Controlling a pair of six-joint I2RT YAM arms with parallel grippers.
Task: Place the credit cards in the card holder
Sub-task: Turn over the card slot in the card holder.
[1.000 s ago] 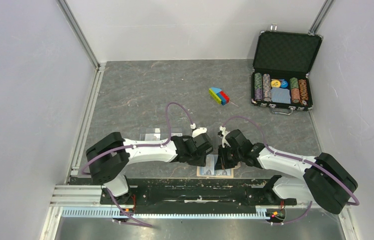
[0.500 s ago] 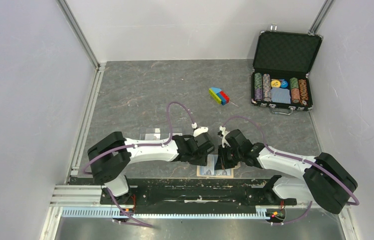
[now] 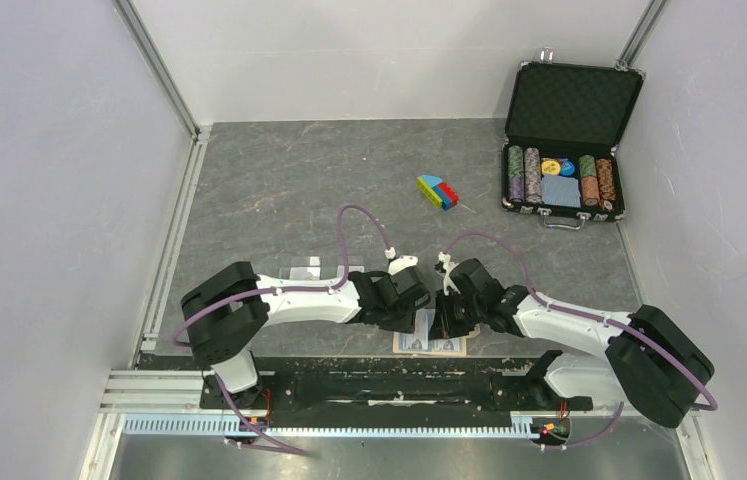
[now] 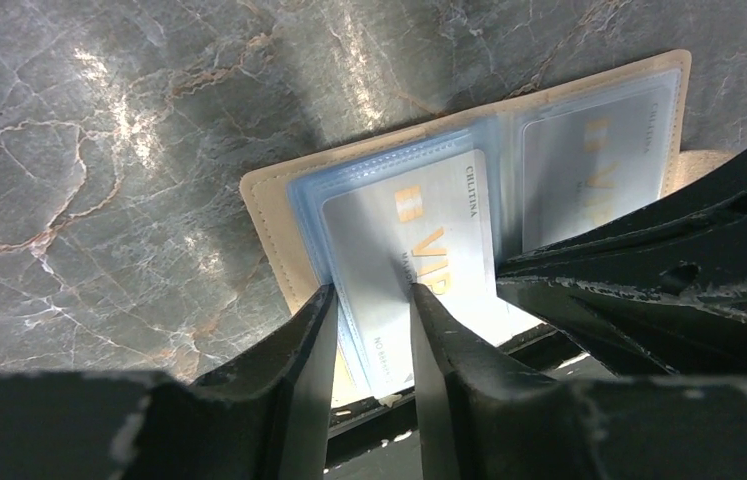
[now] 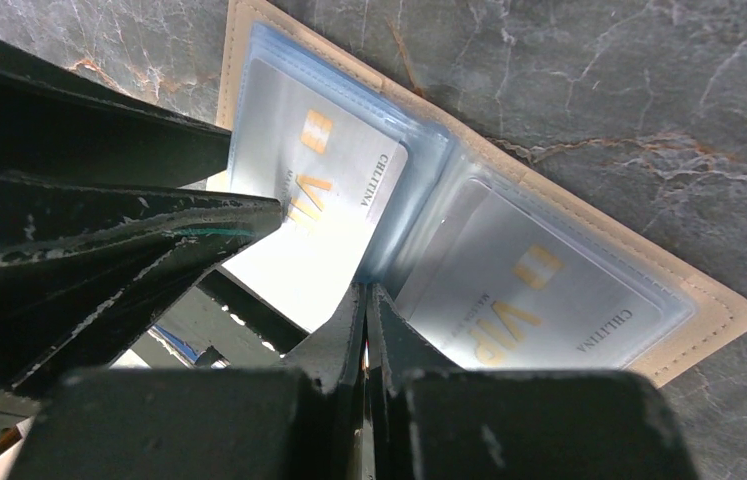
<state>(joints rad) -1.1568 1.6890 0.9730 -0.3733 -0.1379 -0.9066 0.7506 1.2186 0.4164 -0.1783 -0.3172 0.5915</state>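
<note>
The tan card holder (image 4: 269,215) (image 3: 431,343) lies open at the table's near edge, its blue-white pockets facing up. One pale grey credit card (image 4: 419,225) (image 5: 319,170) sits partly in the left pocket, its near end sticking out toward me. My left gripper (image 4: 371,300) (image 3: 417,318) is over that end with its jaws partly apart: one finger is by the card's edge, the other on its face. A second credit card (image 4: 589,170) (image 5: 529,290) sits in the other pocket. My right gripper (image 5: 366,292) (image 3: 441,325) is shut, with its tips at the holder's middle fold.
An open black poker-chip case (image 3: 564,150) stands at the back right. A small coloured block toy (image 3: 437,191) lies mid-table. A clear flat piece (image 3: 307,270) rests just behind the left forearm. The black front rail (image 3: 379,375) runs right beside the holder.
My left arm has edged slightly to the right toward the holder. The right arm and the holder have not moved.
</note>
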